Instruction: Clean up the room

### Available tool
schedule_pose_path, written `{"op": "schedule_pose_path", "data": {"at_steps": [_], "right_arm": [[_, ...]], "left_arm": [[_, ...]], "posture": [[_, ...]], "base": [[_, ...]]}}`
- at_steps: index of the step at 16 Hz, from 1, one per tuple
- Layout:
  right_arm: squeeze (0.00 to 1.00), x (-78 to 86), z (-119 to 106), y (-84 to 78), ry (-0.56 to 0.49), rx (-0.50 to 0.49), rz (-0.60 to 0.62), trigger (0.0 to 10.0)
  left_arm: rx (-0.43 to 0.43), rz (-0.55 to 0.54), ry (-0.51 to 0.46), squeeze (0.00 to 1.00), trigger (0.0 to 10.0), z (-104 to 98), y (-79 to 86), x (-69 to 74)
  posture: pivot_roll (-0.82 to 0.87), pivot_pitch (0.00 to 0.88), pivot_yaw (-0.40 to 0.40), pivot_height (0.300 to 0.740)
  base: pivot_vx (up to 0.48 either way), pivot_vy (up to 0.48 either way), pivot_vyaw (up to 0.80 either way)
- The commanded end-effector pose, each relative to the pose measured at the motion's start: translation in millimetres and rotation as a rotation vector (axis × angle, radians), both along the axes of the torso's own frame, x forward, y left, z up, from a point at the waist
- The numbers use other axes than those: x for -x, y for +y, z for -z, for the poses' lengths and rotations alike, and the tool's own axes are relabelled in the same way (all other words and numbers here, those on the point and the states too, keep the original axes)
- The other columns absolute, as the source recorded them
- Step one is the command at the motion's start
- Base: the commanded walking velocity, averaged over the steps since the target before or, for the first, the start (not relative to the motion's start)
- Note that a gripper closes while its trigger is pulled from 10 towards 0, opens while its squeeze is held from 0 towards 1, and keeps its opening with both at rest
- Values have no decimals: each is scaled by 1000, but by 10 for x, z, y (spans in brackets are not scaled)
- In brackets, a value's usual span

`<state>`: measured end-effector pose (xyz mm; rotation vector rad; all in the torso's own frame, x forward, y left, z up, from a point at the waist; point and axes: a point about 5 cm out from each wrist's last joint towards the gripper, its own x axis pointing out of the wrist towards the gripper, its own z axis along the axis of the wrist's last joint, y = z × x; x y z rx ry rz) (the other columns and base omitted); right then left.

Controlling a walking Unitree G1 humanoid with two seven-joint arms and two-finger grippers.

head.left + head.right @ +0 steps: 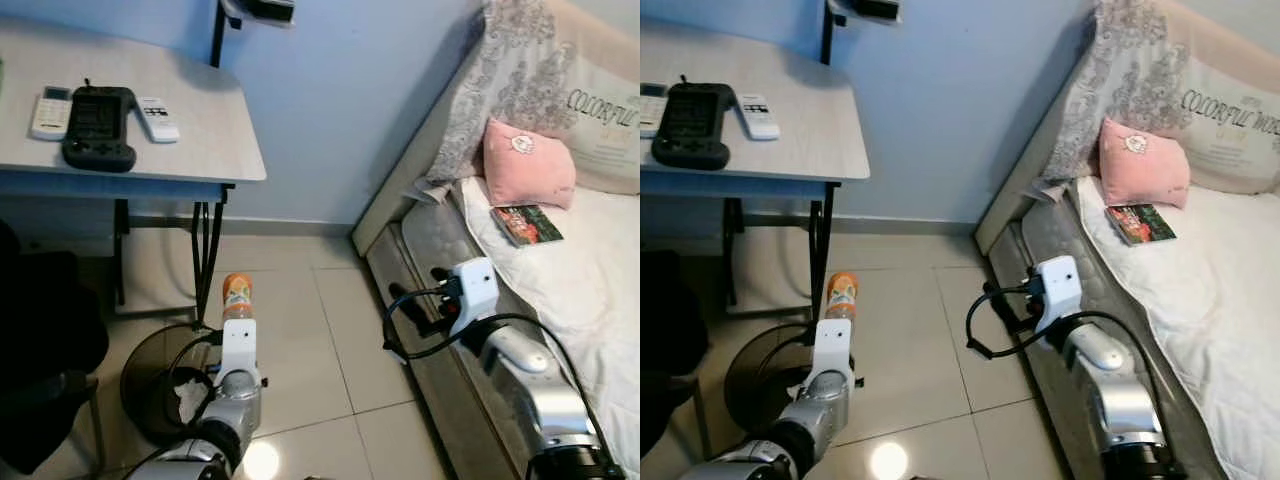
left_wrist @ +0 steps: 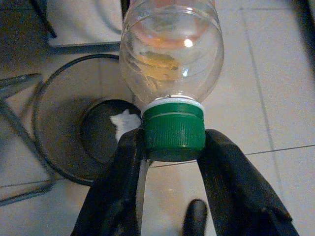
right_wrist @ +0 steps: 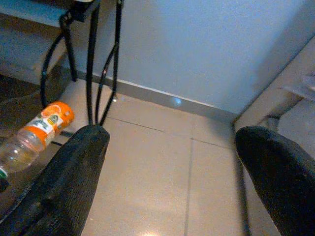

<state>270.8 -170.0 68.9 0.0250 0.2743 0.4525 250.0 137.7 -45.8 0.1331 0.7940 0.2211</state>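
Two grippers are in my view; the left gripper (image 2: 172, 147) is clamped on the green cap (image 2: 173, 129) of a clear plastic bottle (image 1: 237, 297), its black fingers (image 2: 123, 182) pressing on either side of the cap; the bottle has an orange label and stands out beyond the fingertips, held in the air above the tiled floor (image 1: 330, 350); directly beneath and slightly to the robot's left of it sits a dark round wire bin (image 1: 165, 380) with a scrap of white paper (image 2: 124, 122) inside; the bin stands beside the black legs of a pale-topped table (image 1: 215, 130); on that table I see a black handheld controller (image 1: 98, 125) lying between two white remote controls (image 1: 52, 110), touching or nearly touching both; the right gripper (image 3: 172, 172) is raised over the floor close to the side of the bed (image 1: 590, 280), its two fingers spread wide apart and holding nothing; the right wrist view looks between them at the floor, the skirting board and the blue wall (image 1: 340, 100); on the bed lie a pink cushion (image 1: 527, 163), a small book (image 1: 527, 224) just beside it, and larger patterned pillows (image 1: 520, 70) behind.
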Motion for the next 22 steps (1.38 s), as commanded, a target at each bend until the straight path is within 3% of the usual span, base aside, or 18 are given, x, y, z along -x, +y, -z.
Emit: {"op": "schedule_pose_path", "data": {"at_steps": [1, 5, 8, 10, 16, 22], "right_arm": [[31, -12, 4, -76, -6, 12, 35, 10000], [31, -44, 114, 141, -14, -69, 100, 10000], [27, -37, 190, 244, -4, -90, 120, 10000], [31, -8, 208, 284, -9, -93, 115, 10000], [31, 203, 250, 118, -3, -57, 141, 10000], [31, 320, 243, 122, 18, -53, 123, 10000]], "left_arm": [[-14, 40, 10, 0, 10000, 9, -77, 14], [-127, 100, 30, 0, 10000, 11, 209, 18], [-169, 120, 56, 0, 10000, 21, 369, 45], [-159, 110, 78, 0, 10000, 29, 388, 50], [-169, 178, 89, 0, 10000, -4, 319, -19], [-193, 162, 116, 0, 10000, -33, 466, -45]], "posture": [[-29, 0, -284, 740], [27, 17, -150, 740], [46, 35, -98, 740], [26, 41, -91, 740], [-61, 75, -91, 740], [-72, 102, -99, 740]], "base": [[0, 0, 0], [0, 0, 0], [0, 0, 0], [0, 0, 0], [0, 0, 0], [0, 0, 0]]}}
